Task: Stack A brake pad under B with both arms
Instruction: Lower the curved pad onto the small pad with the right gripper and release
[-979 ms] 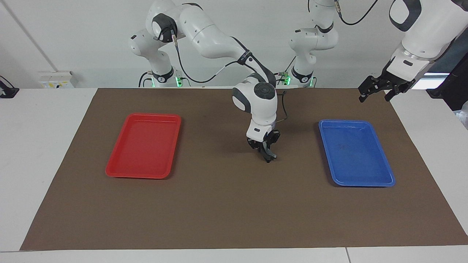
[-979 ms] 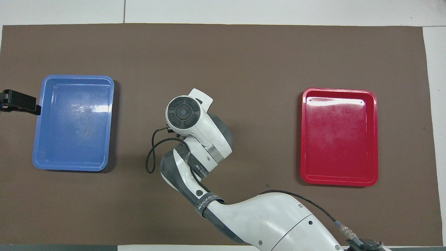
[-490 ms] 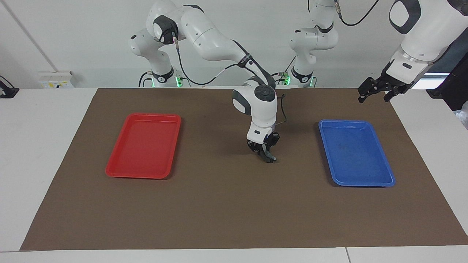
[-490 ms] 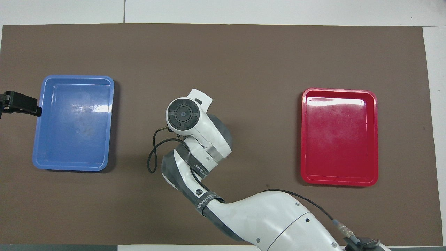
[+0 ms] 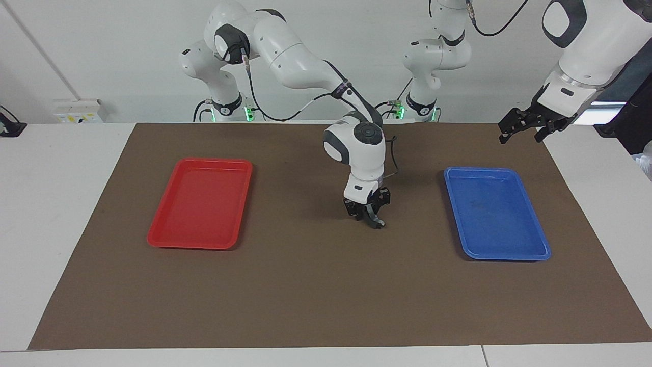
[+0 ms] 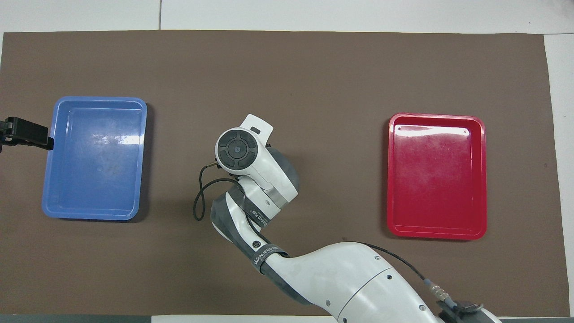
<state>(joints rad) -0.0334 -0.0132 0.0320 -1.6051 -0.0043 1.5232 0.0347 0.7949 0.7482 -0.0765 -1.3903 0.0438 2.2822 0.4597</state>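
Wrist housing of the right arm [image 6: 244,166] covers the middle of the brown mat [image 5: 305,295] in the overhead view, and the right gripper [image 5: 371,218] is hidden beneath it there. In the facing view that gripper points down and sits low over the mat's middle, its tip at or just above the surface. Whether it is open, closed or clamped on something cannot be told. Neither the short pad nor the long curved piece can be made out in either view, so I cannot tell where they lie relative to either gripper; any spot under the right wrist is screened from above.

The left gripper [image 5: 522,133] hangs in the air over the mat's edge at the left arm's end of the table [image 5: 51,204], beside the blue tray [image 5: 504,257], with its fingers [image 5: 504,136] spread apart and nothing between them. In the overhead view only part of it shows at the picture's border, next to the blue tray's rim.

The red tray [image 5: 193,246] lies toward the right arm's end, well apart from the right gripper. Bare mat stretches between the two trays and along the whole edge farthest from the robots.
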